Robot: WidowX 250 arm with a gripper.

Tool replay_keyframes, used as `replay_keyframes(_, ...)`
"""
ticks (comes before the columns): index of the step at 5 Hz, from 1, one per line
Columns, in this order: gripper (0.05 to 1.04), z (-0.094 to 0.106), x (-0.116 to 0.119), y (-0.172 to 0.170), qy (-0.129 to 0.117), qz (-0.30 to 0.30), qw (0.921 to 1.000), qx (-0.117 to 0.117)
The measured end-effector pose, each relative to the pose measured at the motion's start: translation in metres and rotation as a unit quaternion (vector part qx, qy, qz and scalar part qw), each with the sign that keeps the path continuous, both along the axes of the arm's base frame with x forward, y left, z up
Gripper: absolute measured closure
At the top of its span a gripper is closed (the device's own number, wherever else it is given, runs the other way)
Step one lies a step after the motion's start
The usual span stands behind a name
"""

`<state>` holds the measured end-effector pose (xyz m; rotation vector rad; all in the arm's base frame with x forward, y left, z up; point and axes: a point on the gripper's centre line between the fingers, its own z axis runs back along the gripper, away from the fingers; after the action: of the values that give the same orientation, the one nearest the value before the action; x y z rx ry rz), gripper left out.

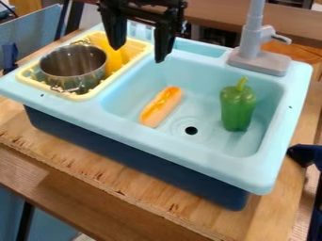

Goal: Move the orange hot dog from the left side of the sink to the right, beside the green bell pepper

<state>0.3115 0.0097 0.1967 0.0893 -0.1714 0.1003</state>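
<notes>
The black gripper hangs at the top of the view, over the back edge of the yellow rack and the sink, its two fingers wide apart with nothing between them. Below it and to the right, an orange and tan hot dog toy lies slanted in the light blue sink basin. A green bell pepper stands upright at the basin's right side, stem up. In the yellow rack at the left sits a metal pot, with a yellow object behind it, partly hidden by the gripper.
A grey faucet rises at the sink's back right corner. The sink unit rests on a wooden table. Dark blue parts show at the right edge, and a small blue object at the left edge.
</notes>
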Motion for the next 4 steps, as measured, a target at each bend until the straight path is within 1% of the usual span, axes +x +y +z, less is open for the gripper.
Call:
replay_keyframes(1, 0.083, -0.012, 0.001, -0.001, 0.018, -0.002, 0.9998, -0.002)
replay_keyframes(2, 0.083, -0.025, 0.008, 0.004, 0.027, -0.028, 0.9992, -0.006)
replay_keyframes(3, 0.083, -0.042, 0.015, 0.009, 0.048, -0.038, 0.9981, 0.001)
replay_keyframes(4, 0.083, -0.052, 0.021, 0.010, 0.049, -0.052, 0.9974, 0.005)
